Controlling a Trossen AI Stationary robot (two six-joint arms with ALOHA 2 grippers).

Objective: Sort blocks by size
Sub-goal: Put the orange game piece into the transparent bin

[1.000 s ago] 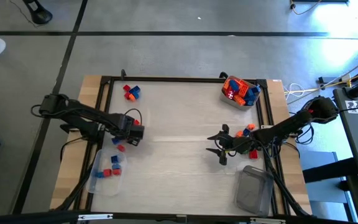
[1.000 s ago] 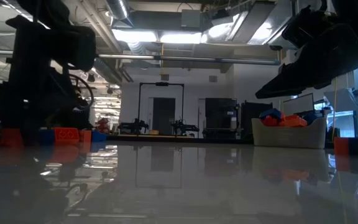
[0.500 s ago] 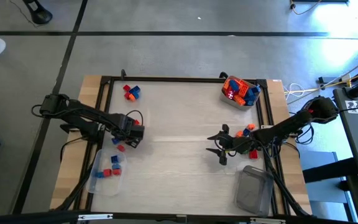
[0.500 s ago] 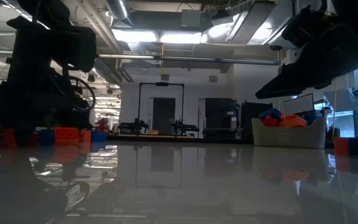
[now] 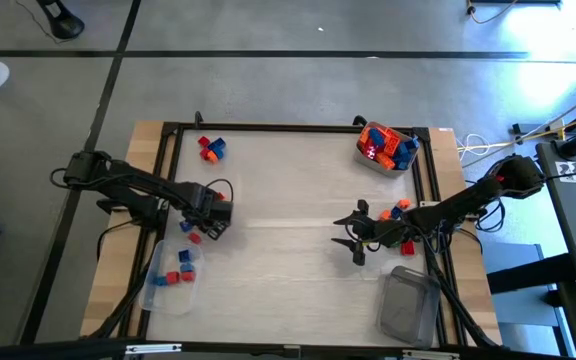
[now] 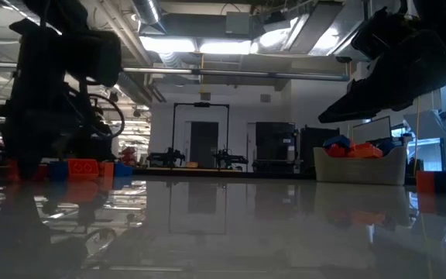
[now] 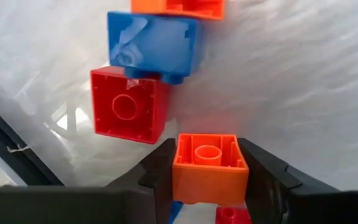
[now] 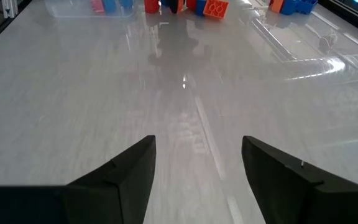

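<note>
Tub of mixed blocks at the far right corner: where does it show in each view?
High view: tub of mixed blocks at the table's far right corner.
Low view: right of centre at the far edge.
Left wrist view: not in it.
Right wrist view: not in it.
Shared landmark: the right arm, nearer than the tub from above and dark over it in the low view.

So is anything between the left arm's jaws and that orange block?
No. In the left wrist view the orange block sits right between the left gripper jaws, one on each side. The red block and blue block lie beyond it, not between.
</note>
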